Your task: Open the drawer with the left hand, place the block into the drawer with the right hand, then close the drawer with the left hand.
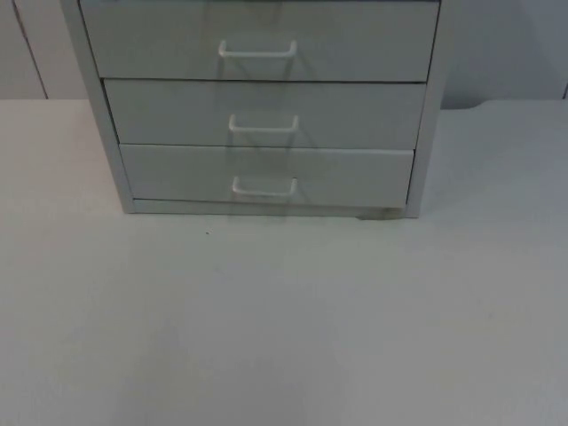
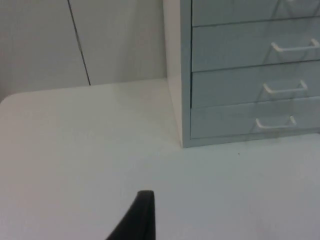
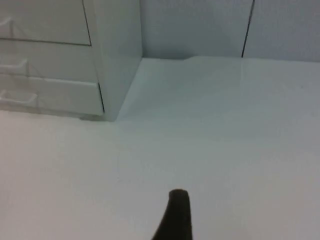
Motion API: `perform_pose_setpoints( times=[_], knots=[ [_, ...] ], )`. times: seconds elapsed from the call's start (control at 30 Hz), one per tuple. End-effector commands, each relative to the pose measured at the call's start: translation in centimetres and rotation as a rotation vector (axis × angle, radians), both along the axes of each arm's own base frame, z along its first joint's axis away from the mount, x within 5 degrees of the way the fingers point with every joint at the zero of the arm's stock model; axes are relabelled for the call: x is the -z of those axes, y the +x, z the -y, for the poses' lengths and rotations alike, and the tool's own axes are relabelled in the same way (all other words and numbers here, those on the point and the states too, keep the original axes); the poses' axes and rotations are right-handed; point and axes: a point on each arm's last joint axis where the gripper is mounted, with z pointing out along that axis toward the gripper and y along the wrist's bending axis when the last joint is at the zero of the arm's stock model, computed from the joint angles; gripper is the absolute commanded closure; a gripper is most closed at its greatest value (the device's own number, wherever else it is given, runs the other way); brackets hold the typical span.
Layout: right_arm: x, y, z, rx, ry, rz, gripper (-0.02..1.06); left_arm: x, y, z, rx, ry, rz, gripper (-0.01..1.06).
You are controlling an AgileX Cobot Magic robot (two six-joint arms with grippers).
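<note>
A pale grey cabinet with at least four drawers, all shut, stands top centre on my white table top, against the grey partition wall. My left gripper and right gripper hang above the table; whether either is parted, I cannot tell.

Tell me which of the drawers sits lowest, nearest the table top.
The bottom drawer, whose handle is the lowest of all. It sits just above the table; the other drawers stack above it. All look shut.
</note>
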Motion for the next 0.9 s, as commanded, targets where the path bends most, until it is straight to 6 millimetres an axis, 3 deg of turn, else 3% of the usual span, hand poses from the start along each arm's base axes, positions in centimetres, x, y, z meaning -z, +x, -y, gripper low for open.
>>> perform_pose_setpoints(
  times=[0.0, 0.17, 0.7, 0.8, 0.87],
  knots=[
    [1.0, 0.4, 0.3, 0.032, -0.013, -0.038, 0.36, 0.3, 0.2, -0.1, -0.013, 0.008, 0.0, 0.0],
    [2.2, 0.9, 0.6, 0.059, -0.041, -0.088, 0.36, 0.3, 0.2, -0.1, -0.014, 0.009, 0.0, 0.0],
    [2.3, 1.1, 0.6, 0.072, -0.026, -0.081, 0.36, 0.3, 0.2, -0.1, -0.026, -0.017, -0.004, 0.0],
    [2.3, 1.1, 0.6, 0.07, -0.03, -0.081, 0.35, 0.4, 0.2, -0.1, -0.027, -0.019, -0.006, 0.0],
    [2.3, 1.1, 0.6, 0.07, -0.03, -0.081, 0.25, 0.5, 0.1, -0.1, -0.029, -0.034, -0.022, 0.0]
  ],
)
